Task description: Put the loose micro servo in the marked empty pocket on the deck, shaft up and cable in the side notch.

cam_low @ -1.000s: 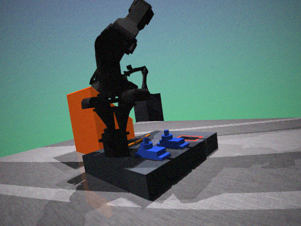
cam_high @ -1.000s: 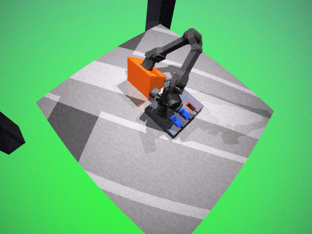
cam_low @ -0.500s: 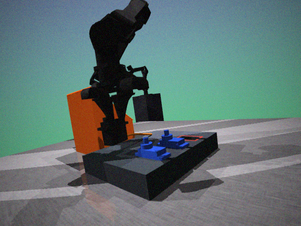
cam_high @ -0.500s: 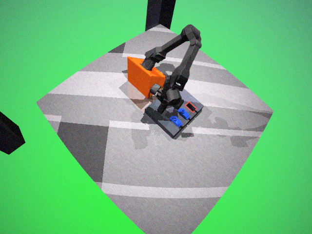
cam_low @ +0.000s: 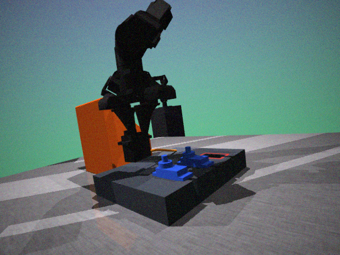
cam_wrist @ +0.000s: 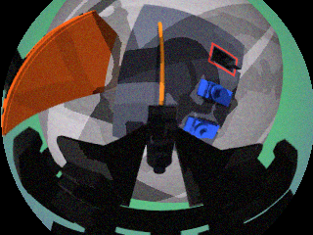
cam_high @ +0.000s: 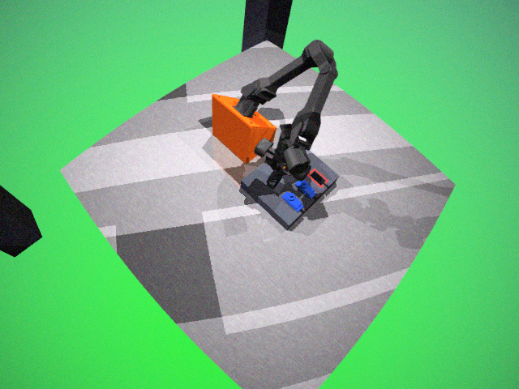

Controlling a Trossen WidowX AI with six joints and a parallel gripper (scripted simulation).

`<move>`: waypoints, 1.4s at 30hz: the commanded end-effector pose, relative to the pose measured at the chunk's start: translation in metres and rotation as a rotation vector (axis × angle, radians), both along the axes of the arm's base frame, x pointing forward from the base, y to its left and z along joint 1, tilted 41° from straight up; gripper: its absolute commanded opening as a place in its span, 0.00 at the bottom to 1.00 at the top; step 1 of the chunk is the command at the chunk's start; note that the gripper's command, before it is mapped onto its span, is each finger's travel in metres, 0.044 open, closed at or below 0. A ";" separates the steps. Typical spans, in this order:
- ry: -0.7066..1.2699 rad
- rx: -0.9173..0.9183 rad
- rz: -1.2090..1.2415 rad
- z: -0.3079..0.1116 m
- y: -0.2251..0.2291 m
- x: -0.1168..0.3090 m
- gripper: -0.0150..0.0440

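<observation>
The loose servo (cam_high: 274, 179) (cam_low: 137, 149) (cam_wrist: 161, 115) is black, with an orange cable (cam_low: 164, 150) (cam_wrist: 161, 69) that sticks out stiffly towards the deck's far side. My gripper (cam_high: 275, 172) (cam_low: 137, 134) (cam_wrist: 160, 129) is shut on the servo from above. The servo looks upright and appears a little above the dark grey deck (cam_high: 276, 205) (cam_low: 137, 186) (cam_wrist: 132, 103), left of the blue servos in the exterior view. Its output shaft is hard to make out among the dark fingers. A red outline (cam_high: 323, 176) (cam_low: 227, 155) (cam_wrist: 210, 51) marks the empty pocket, with a side notch at the deck's edge.
Two blue servos, one nearer the pocket (cam_high: 305, 189) (cam_low: 193, 160) (cam_wrist: 215, 92) and one farther from it (cam_high: 291, 201) (cam_low: 172, 171) (cam_wrist: 201, 127), sit in the deck. An orange block (cam_high: 230, 134) (cam_low: 95, 137) (cam_wrist: 64, 69) stands beside the deck, under the arm's base.
</observation>
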State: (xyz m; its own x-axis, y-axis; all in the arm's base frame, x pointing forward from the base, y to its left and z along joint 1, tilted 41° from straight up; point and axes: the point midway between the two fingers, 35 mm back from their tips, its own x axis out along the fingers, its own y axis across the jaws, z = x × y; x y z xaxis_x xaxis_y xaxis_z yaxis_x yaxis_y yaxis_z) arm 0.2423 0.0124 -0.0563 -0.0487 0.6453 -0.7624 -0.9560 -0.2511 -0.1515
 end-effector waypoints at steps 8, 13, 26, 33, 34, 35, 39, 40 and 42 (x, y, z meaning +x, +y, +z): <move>0.000 0.006 -0.002 0.036 0.041 -0.004 0.25; 0.000 0.008 -0.002 0.053 0.060 -0.006 0.25; 0.001 0.012 -0.002 0.092 0.106 -0.012 0.25; 0.056 0.008 -0.066 0.092 0.106 -0.012 0.25; 0.077 0.007 -0.091 0.092 0.106 -0.012 0.25; 0.100 0.005 -0.118 0.092 0.106 -0.012 0.25; 0.190 -0.002 -0.223 0.092 0.106 -0.012 0.25; 0.213 -0.003 -0.250 0.092 0.106 -0.012 0.25; 0.258 -0.007 -0.303 0.092 0.106 -0.012 0.25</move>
